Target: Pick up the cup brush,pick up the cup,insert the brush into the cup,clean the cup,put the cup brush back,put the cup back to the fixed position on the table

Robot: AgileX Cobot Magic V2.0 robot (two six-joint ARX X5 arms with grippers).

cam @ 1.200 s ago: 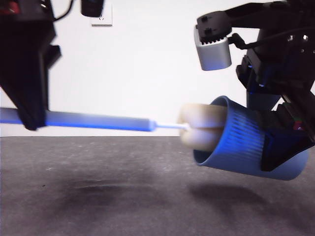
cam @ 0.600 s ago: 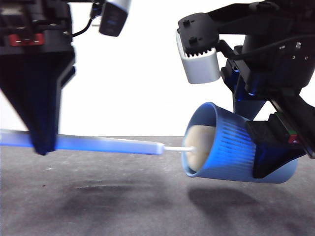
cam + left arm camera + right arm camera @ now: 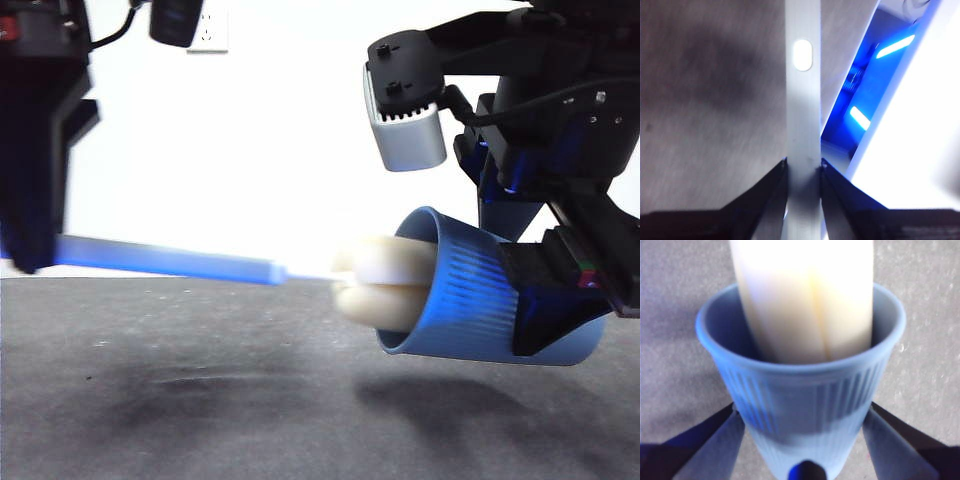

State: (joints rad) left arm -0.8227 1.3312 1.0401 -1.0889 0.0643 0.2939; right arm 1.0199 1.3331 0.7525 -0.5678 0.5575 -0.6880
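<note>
Both end effectors loaded: left end effector (image 3: 803, 167) clamped on cup brush (image 3: 165, 257) handle; right end effector (image 3: 802, 427) clamped on cup (image 3: 470, 295), held sideways above counter (image 3: 200, 400); sponge head partly inside the mouth.

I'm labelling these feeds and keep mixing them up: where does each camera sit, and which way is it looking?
Front view: low at table height, looking level toward the white wall; both dark arms show.
Left wrist view: on the left arm, looking along the cup brush handle clamped in the left gripper.
Right wrist view: on the right arm, looking into the cup held by the right gripper.
Shared: front and right wrist views both show the sponge head in the cup's mouth.
</note>
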